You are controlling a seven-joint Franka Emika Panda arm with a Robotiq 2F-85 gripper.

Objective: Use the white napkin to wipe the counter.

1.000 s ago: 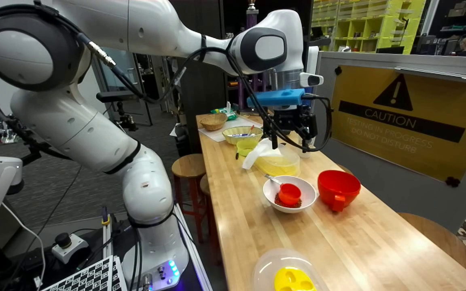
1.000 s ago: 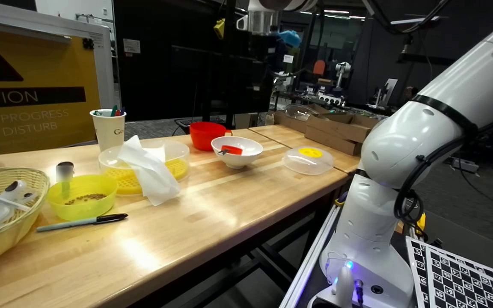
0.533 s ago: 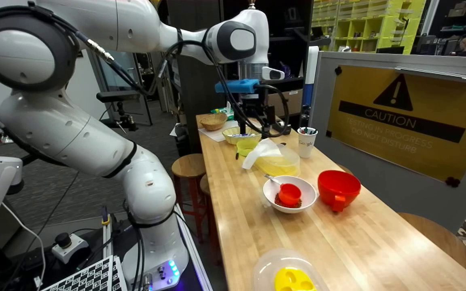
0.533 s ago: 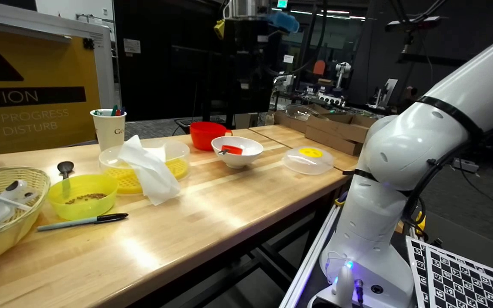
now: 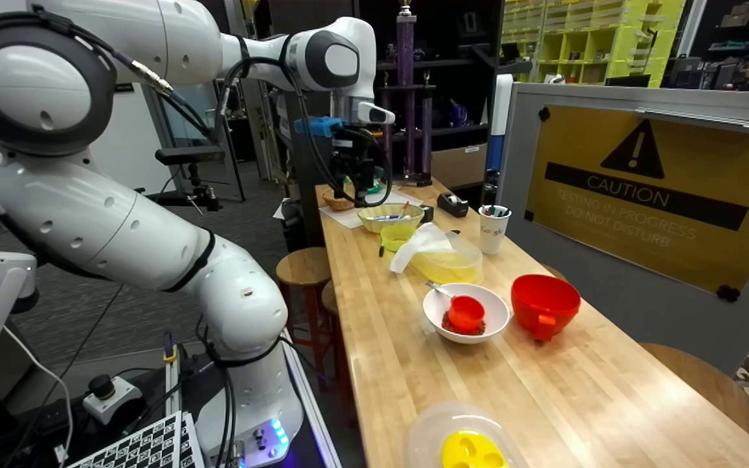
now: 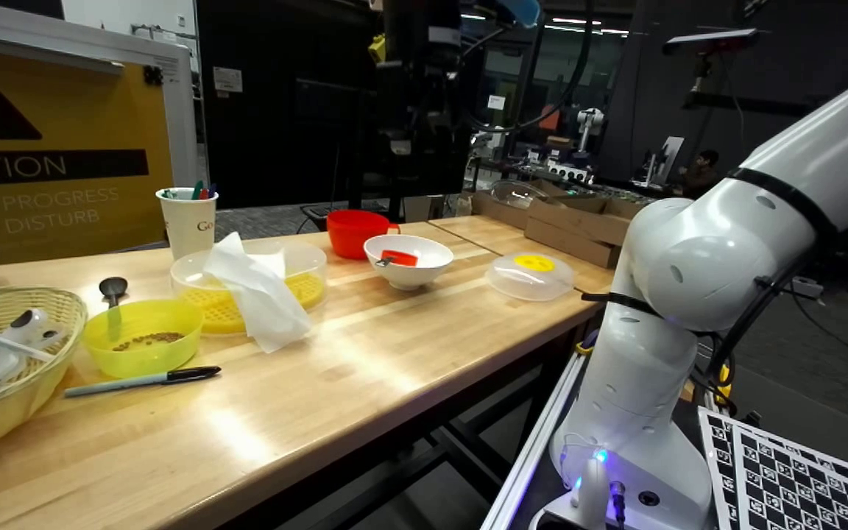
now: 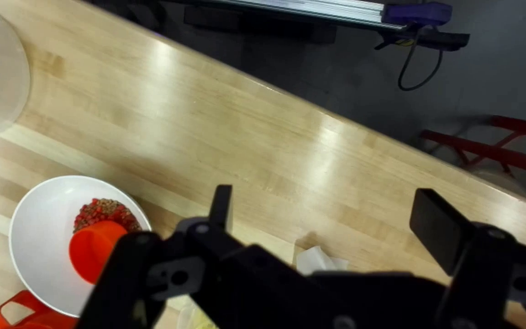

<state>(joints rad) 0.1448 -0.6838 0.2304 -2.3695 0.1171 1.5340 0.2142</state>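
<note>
The white napkin [image 5: 428,240] is draped over the edge of a clear container with a yellow insert, one end hanging to the wooden counter [image 5: 387,364]. It also shows crumpled in an exterior view [image 6: 256,298]. In the wrist view only a corner of the napkin [image 7: 314,260] shows below the jaws; the gripper body hides the rest. My gripper [image 7: 323,196] is open, with wide-apart fingers and nothing between them. It hangs above the counter, apart from the napkin, and shows dark in an exterior view [image 5: 355,172].
A white bowl [image 6: 408,258] with a red scoop stands near a red bowl [image 6: 356,234]. A yellow bowl [image 6: 144,338], marker [image 6: 144,381], basket [image 6: 34,375] and paper cup [image 6: 190,221] surround the clear container [image 6: 306,269]. A clear lid [image 6: 531,278] lies farther along.
The arm and open gripper have moved left in an exterior view, away from above the clear container and toward the baskets' side. The napkin and other objects have not moved.
</note>
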